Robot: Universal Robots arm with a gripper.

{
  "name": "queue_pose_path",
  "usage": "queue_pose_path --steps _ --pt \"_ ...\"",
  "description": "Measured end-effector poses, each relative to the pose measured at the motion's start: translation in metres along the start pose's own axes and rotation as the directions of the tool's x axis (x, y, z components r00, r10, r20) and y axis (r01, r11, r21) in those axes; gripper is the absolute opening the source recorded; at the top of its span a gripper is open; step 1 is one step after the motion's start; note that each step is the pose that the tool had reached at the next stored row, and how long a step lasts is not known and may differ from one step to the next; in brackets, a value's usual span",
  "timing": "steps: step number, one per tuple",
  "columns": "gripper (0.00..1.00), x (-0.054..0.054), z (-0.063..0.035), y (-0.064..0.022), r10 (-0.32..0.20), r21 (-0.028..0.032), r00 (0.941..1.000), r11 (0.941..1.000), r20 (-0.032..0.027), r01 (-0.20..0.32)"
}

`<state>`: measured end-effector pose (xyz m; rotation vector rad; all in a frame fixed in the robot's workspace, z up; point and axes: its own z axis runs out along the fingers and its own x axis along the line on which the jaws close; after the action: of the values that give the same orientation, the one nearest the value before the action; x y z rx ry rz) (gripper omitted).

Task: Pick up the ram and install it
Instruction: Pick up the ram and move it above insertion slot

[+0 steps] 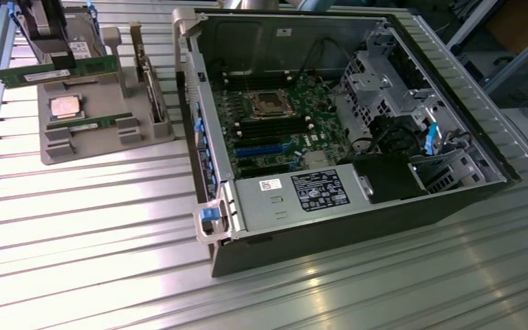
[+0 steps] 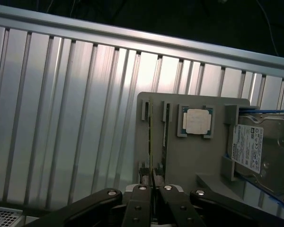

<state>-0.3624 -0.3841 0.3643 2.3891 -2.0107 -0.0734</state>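
Gripper clamps the ram by its thin edge; any tilt may let it slip or twist.

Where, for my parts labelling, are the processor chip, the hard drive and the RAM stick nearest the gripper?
processor chip (image 2: 197,121): wrist view, centre of its metal lid.
hard drive (image 2: 248,149): wrist view, its white label.
RAM stick (image 1: 62,70): exterior view, middle of its green board.
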Motion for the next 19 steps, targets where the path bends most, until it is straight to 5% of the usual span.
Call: queue_pose_path --steps 19 --pt "0.13 0.000 -0.0164 0.0007 0.000 -0.0001 1.0000 1.0000 -0.0001 0.000"
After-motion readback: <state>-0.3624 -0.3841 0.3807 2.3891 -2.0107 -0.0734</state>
